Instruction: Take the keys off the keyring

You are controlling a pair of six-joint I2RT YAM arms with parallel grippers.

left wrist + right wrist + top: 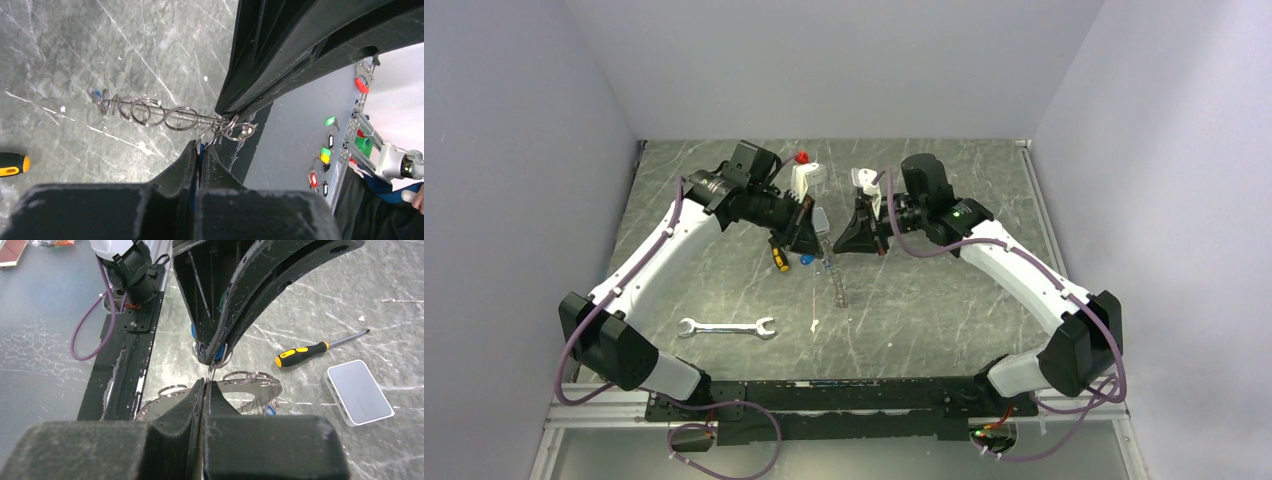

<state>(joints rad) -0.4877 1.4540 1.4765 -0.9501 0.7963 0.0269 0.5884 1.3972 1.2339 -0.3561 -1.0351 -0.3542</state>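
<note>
Separation step in hand: with the left gripper (pixel 201 147) clamped on a blue-headed key (pixel 218 353) and the right gripper (pixel 206 382) clamped on the keyring (pixel 150 112), both suspended between them over the table (pixel 924 320) centre, the next move probably calls for drawing the key off the wire.

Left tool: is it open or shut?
The left tool is shut: in the left wrist view its fingers meet without a gap, pinching a blue key beside the keyring.
</note>
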